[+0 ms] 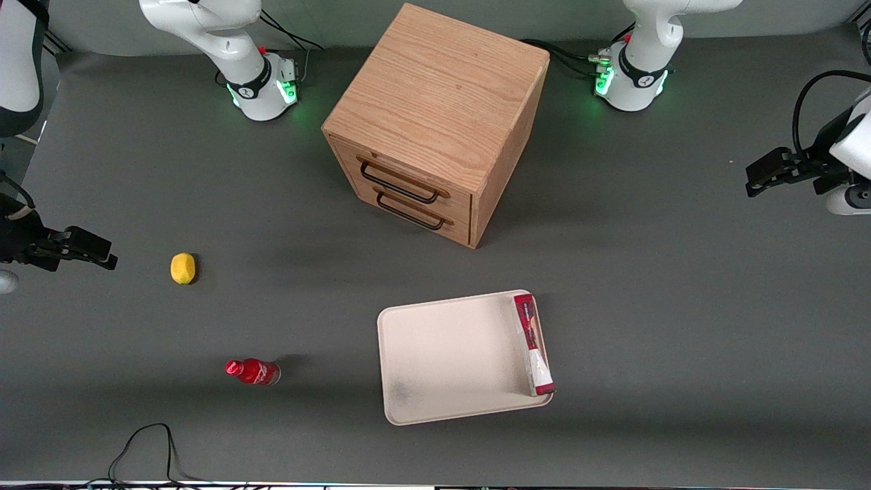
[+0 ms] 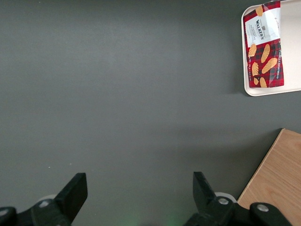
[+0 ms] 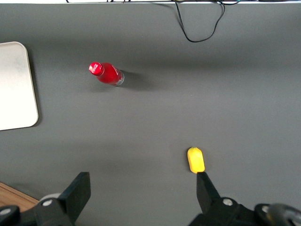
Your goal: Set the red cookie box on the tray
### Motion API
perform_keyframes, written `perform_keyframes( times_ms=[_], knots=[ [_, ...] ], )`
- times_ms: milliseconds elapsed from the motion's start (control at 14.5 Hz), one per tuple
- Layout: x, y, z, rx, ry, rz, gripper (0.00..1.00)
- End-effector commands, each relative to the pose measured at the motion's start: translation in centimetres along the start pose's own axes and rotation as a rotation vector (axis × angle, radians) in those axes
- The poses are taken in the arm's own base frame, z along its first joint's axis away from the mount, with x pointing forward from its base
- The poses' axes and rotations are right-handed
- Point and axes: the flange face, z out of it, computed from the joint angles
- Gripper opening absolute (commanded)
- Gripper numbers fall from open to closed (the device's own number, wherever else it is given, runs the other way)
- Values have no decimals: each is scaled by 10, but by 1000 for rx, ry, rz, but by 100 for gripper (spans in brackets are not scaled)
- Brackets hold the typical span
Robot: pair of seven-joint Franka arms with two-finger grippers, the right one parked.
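The red cookie box (image 1: pixel 533 344) stands on its long narrow side in the cream-white tray (image 1: pixel 442 361), along the short rim toward the working arm's end. The left wrist view shows its printed face (image 2: pixel 264 46) and a corner of the tray (image 2: pixel 291 47). My left gripper (image 1: pixel 769 175) hovers high at the working arm's end of the table, well away from the tray and farther from the front camera. It is open, with nothing between its fingers (image 2: pixel 75 190) and only bare grey mat under them.
A wooden two-drawer cabinet (image 1: pixel 435 122) stands mid-table, farther from the camera than the tray; its edge (image 2: pixel 277 183) shows in the left wrist view. A small red bottle (image 1: pixel 253 371) and a yellow lemon (image 1: pixel 183 268) lie toward the parked arm's end.
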Motion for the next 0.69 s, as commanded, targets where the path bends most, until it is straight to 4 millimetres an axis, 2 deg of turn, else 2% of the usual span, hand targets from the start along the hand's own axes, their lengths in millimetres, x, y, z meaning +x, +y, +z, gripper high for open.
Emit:
perform_keyframes(
  times_ms=[0,622],
  knots=[
    [-6,-2,-7,-12,-6,6,100],
    [-4,-3,-5,-60,-11,-11,100]
  ],
)
